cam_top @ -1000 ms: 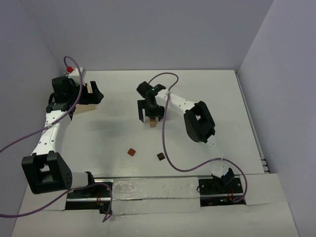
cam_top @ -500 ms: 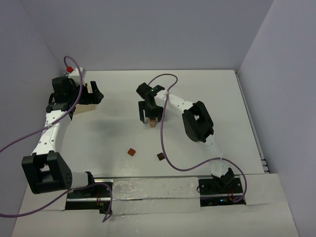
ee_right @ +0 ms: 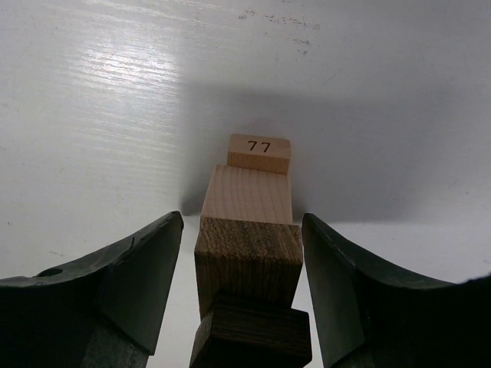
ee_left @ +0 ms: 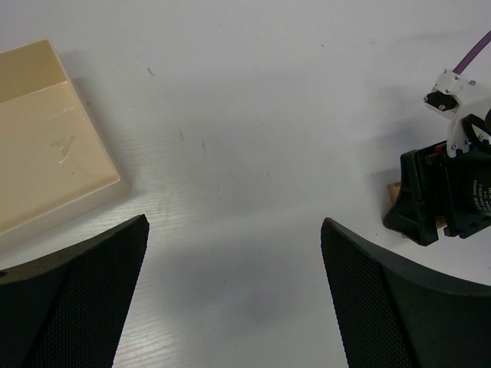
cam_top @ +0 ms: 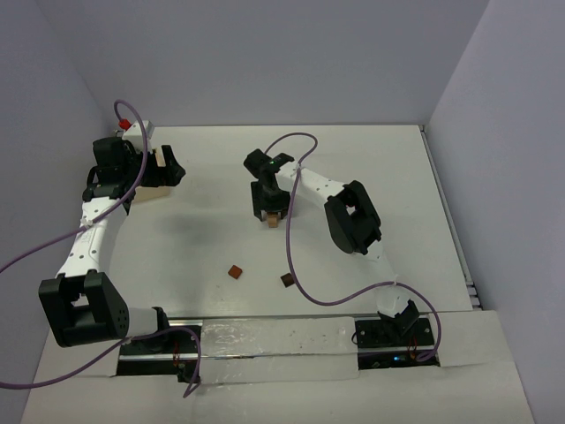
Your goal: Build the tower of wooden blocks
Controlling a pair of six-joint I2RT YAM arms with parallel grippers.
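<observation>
Two arms, one tower: the right gripper [cam_top: 273, 210] hangs over the tower [ee_right: 249, 257] in the middle of the table [cam_top: 380, 168]. Its jaws are parted only a little wider than the stack and reach down either side of it. A thin gap shows beside one finger [ee_right: 142, 276], while the other finger [ee_right: 345, 284] sits so close to the wood that contact cannot be judged. The right wrist view counts four blocks in the column, one block wide. A tan block stamped 77 [ee_right: 259, 153] sits at the bottom, jutting out a little on the far side. Above it are a pale block [ee_right: 247, 195], then a mid-brown block, and a dark block [ee_right: 253, 337] on top, nearest the lens. Two loose blocks lie on the table nearer the arm bases, well apart from the tower: a reddish-brown one [cam_top: 235, 272] and a darker one [cam_top: 287, 280] to its right, which makes six blocks in view. At the far left the left gripper [ee_left: 234, 222] hovers above bare table just beside the single pale tray [ee_left: 46, 146], its jaws spread wide with nothing between them. The left wrist view also catches the right gripper across the table — a sliver of tan wood shows at its foot.
</observation>
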